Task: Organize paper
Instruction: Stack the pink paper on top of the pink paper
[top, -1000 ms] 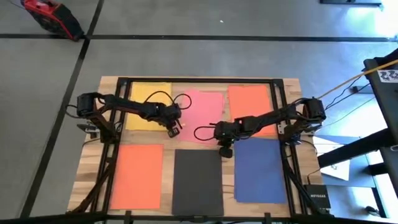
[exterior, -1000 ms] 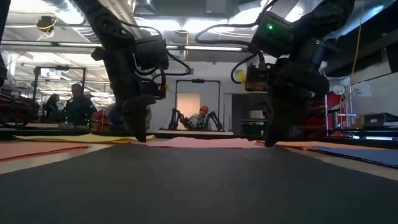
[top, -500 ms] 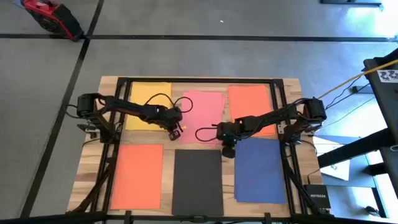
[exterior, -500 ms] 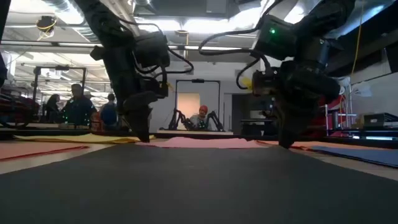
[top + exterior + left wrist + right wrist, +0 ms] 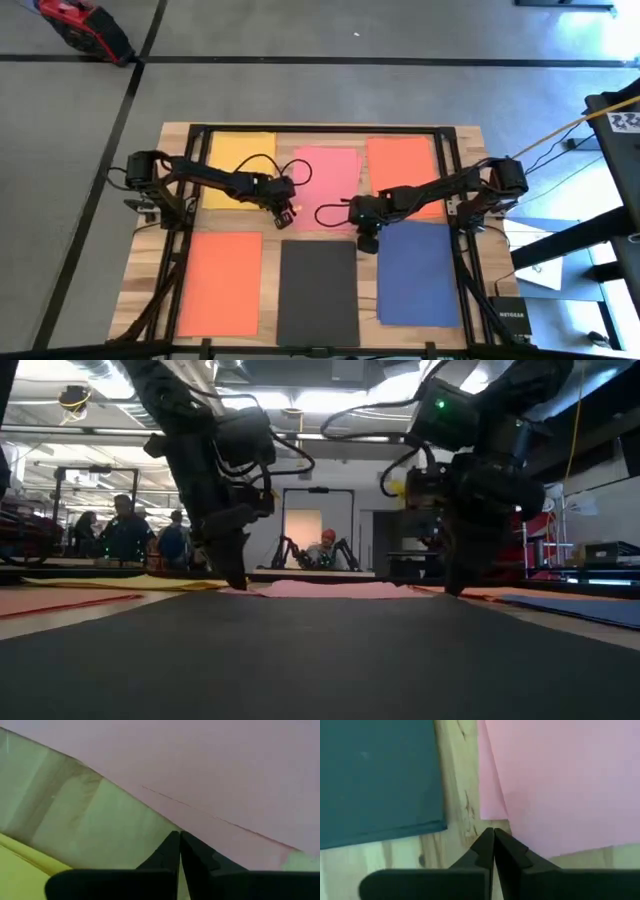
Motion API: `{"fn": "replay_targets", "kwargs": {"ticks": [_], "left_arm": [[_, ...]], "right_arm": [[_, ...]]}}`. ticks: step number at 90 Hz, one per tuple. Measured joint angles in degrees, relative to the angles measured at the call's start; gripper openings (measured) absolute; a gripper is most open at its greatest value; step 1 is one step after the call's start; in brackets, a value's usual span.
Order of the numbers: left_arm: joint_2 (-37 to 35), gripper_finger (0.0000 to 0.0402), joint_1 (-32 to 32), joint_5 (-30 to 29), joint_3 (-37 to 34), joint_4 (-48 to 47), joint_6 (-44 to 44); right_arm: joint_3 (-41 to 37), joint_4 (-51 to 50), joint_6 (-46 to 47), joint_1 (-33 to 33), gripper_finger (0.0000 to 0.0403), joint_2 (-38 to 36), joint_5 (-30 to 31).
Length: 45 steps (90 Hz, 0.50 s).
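Both claws closed at the near corners of the pink rectangular paper sheet point(image 5: 326, 186).
Left claw point(image 5: 283, 213) and right claw point(image 5: 366, 240) press fingertips together, gripping nothing, on the wooden counter point(image 5: 470, 180); sheet lies mid-back row.

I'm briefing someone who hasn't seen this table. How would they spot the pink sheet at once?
On the wooden table, six sheets lie in two rows of three. The pink sheet is the middle one of the far row, between the yellow sheet and an orange sheet. It is the only pink one, and the left gripper and right gripper sit at its near corners.
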Motion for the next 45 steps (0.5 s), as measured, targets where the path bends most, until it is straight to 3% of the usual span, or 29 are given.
{"fn": "replay_targets", "kwargs": {"ticks": [25,45], "left_arm": [[0.04,0.0000,-0.02,0.16,0.04,0.25,-0.04],[0.04,0.0000,-0.02,0.28,0.04,0.36,-0.37]], "right_arm": [[0.03,-9.58,0.78,-0.15,0.0000,-1.46,5.52],[-1.48,-7.42,0.73,-0.60,0.0000,-0.16,6.70]]}}
